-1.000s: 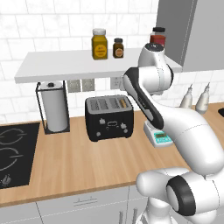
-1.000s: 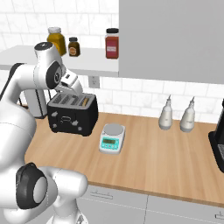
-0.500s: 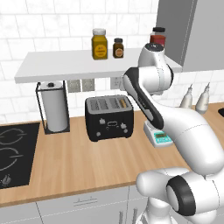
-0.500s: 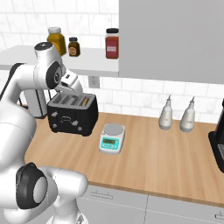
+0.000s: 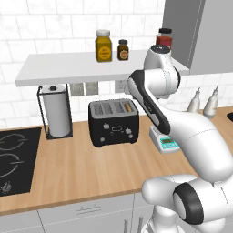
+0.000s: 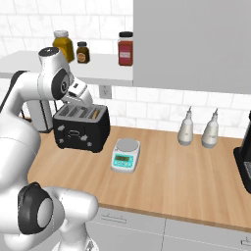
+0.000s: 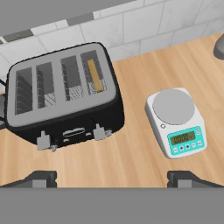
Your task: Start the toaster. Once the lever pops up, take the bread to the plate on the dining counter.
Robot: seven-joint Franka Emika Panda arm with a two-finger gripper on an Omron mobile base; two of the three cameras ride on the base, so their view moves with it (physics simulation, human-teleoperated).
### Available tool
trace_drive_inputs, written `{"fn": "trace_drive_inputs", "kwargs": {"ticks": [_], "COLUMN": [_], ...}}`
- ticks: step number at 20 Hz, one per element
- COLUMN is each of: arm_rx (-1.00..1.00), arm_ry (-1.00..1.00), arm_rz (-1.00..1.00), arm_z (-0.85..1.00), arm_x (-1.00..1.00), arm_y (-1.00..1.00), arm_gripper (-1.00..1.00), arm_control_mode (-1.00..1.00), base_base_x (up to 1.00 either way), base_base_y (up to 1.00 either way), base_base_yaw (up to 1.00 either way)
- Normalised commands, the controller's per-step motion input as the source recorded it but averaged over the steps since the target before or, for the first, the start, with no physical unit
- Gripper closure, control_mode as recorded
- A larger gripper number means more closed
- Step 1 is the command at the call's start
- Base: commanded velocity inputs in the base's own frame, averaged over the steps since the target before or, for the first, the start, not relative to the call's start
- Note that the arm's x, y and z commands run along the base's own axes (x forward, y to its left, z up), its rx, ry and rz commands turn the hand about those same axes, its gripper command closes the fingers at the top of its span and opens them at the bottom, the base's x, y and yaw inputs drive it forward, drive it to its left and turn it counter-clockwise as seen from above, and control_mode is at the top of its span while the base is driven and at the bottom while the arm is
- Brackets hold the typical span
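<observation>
Two-finger dark gripper spread wide, holding nothing, hovering above the wood worktop. Black boxy silver-topped toaster ahead-left of it; thin brown bread slice in its rightmost slot. White-and-teal kitchen scale ahead-right.

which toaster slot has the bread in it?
The slot at the toaster's end nearest the kitchen scale: the bread shows as a brown strip in it. The other three slots show only bare wire racks.
</observation>
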Motion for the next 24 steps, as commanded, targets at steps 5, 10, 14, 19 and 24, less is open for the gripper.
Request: {"fn": "trace_drive_inputs", "kwargs": {"ticks": [5, 10, 14, 19, 24], "arm_rx": [0.0, 0.0, 0.0, 0.0, 0.0], "arm_ry": [0.0, 0.0, 0.0, 0.0, 0.0], "arm_rz": [0.0, 0.0, 0.0, 0.0, 0.0], "arm_z": [0.0, 0.0, 0.0, 0.0, 0.0], "arm_x": [0.0, 0.0, 0.0, 0.0, 0.0], "arm_y": [0.0, 0.0, 0.0, 0.0, 0.0], "arm_gripper": [-1.0, -1.0, -1.0, -1.0, -1.0], "arm_control_mode": [-1.0, -1.0, -1.0, -1.0, -1.0], "base_base_x": [0.0, 0.0, 0.0, 0.0, 0.0], "base_base_y": [0.0, 0.0, 0.0, 0.0, 0.0], "base_base_yaw": [0.0, 0.0, 0.0, 0.0, 0.0]}}
